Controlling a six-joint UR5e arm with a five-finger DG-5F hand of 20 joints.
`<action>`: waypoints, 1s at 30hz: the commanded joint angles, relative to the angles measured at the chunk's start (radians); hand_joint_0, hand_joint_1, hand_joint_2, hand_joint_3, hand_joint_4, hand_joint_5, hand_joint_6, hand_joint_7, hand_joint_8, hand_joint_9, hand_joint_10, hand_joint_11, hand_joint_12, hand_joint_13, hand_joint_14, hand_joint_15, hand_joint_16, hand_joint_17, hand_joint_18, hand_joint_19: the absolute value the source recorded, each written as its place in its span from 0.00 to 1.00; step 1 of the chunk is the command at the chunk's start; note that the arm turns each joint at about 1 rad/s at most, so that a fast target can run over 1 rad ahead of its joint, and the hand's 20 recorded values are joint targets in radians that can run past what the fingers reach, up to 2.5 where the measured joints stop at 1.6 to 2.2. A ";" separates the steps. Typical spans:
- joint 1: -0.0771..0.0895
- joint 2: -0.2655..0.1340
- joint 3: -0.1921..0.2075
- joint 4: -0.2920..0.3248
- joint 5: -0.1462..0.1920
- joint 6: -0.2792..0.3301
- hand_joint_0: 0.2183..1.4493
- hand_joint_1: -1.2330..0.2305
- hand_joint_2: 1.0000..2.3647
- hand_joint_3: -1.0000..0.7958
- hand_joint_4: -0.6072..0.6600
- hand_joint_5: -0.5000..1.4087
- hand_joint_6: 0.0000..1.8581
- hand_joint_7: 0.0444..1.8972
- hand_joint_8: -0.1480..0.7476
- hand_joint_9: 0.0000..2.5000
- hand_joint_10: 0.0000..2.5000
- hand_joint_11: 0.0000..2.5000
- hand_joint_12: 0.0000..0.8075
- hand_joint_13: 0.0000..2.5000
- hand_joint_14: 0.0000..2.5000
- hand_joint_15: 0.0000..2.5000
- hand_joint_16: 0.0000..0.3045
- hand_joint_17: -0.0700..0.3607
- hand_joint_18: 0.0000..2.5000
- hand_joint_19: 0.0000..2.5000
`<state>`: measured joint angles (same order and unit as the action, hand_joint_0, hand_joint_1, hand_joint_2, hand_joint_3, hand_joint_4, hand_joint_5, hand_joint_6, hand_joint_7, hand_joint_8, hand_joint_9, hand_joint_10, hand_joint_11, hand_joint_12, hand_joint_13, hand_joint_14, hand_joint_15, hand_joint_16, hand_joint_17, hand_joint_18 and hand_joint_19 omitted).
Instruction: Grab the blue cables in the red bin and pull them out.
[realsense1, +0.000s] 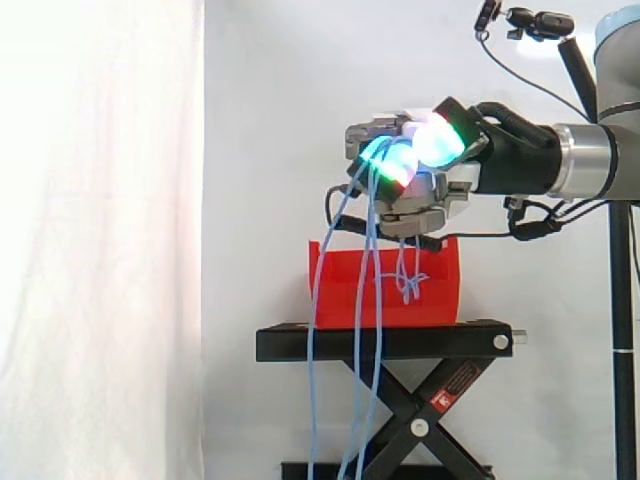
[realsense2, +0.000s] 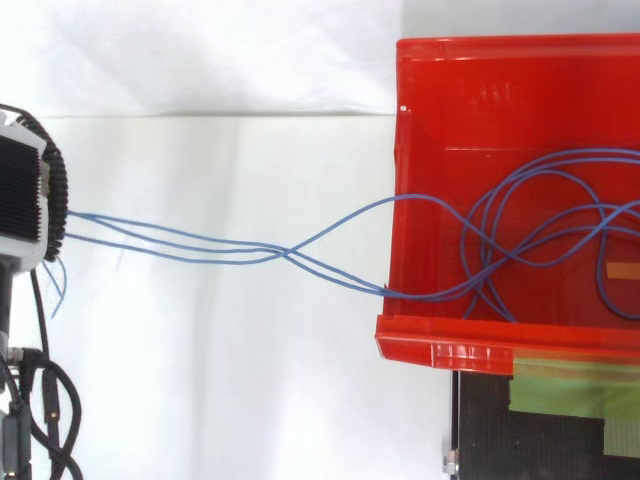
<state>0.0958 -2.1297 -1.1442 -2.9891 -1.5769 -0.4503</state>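
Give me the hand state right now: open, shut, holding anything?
Hand: shut on the blue cables, with its fingers curled round them. The strands run back into the red bin.

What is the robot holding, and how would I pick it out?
Before the white curtain stands a black stand with a red bin on top. Thin blue cables rise from the bin into the curled fingers of the hand above it, with some strands hanging down past the stand. They are the only blue strands there, string-thin against the blocky bin and stand.
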 joint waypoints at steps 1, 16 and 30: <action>0.002 0.001 0.000 -0.008 0.009 0.063 0.53 0.26 0.00 0.00 0.51 0.68 0.58 0.29 0.39 0.56 0.01 0.63 0.35 0.49 0.90 0.47 0.11 0.34 0.59 0.74; 0.002 0.001 0.000 -0.045 0.006 0.063 0.52 0.26 0.00 0.00 0.53 0.70 0.46 0.31 0.41 0.55 0.01 0.62 0.35 0.49 0.86 0.48 0.11 0.34 0.58 0.72; 0.002 0.001 0.000 -0.045 0.003 0.061 0.50 0.27 0.00 0.00 0.54 0.70 0.41 0.32 0.41 0.54 0.01 0.62 0.36 0.49 0.81 0.49 0.12 0.35 0.57 0.72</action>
<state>0.0976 -2.1292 -1.1437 -3.0342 -1.5735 -0.3881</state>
